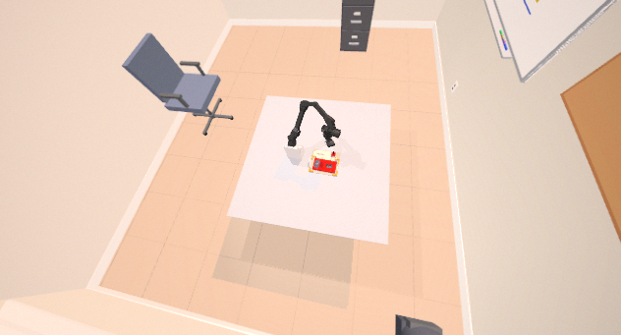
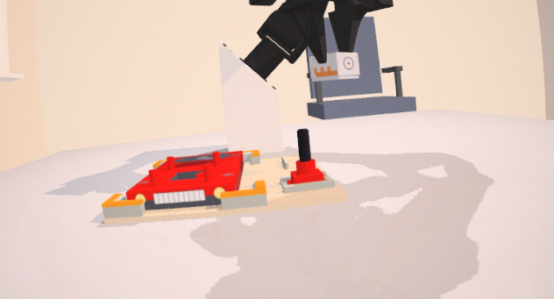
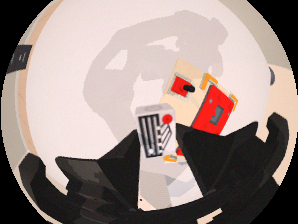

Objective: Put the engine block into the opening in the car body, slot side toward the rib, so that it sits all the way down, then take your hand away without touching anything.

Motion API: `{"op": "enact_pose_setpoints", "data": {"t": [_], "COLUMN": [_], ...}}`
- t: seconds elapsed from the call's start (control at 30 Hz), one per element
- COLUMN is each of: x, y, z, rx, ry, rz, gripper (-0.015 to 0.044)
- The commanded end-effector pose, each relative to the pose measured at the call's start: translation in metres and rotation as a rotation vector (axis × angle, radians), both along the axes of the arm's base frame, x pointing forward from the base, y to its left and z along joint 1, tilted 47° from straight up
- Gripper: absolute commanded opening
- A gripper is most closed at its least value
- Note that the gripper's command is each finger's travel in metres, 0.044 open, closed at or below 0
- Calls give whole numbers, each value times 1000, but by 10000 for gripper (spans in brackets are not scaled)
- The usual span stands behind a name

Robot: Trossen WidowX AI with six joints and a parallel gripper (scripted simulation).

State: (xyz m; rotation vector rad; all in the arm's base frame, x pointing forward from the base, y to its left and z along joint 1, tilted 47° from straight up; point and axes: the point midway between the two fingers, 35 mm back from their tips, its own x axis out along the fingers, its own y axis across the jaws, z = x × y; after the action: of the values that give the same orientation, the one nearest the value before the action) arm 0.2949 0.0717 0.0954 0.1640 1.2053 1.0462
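The white engine block (image 2: 349, 70) (image 3: 149, 137) hangs in the air between the fingertips of my gripper (image 2: 334, 57) (image 3: 157, 131), which is shut on it. It has dark stripes and a red disc on top, an orange comb-like mark and a round mark on its sides. The block is above and to the right of the board in the exterior view. The red car body (image 1: 321, 170) (image 2: 229, 175) (image 3: 204, 123) sits between orange-topped corner pieces, with a dark opening (image 2: 186, 175) (image 3: 216, 115) in its top. I cannot make out the rib or the slot.
The cream board (image 2: 326, 197) (image 3: 181, 67) carries the car body and, beside it, a red piece (image 2: 307, 174) (image 3: 178, 86) with an upright black post (image 2: 303, 145) (image 3: 189, 88). The white arm base (image 2: 252, 114) stands behind the board. An office chair (image 1: 194, 93) is beyond the table.
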Motion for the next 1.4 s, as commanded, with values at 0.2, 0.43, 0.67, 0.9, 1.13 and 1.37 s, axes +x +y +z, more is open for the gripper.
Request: {"op": "enact_pose_setpoints", "data": {"t": [0.2, 0.43, 0.67, 0.9, 1.13, 1.37], "x": [18, 28, 36, 42, 47, 51], "y": [-12, -20, -28, -37, -45, -53], "z": [-23, -40, -59, -79, -99, -119], "rx": [-7, -9, -11, -15, -16, -16], "ry": [61, 104, 148, 187, 230, 276], "rz": [-63, -104, -146, -185, -226, -269], "gripper": [0, 0, 0, 0, 0, 0]}}
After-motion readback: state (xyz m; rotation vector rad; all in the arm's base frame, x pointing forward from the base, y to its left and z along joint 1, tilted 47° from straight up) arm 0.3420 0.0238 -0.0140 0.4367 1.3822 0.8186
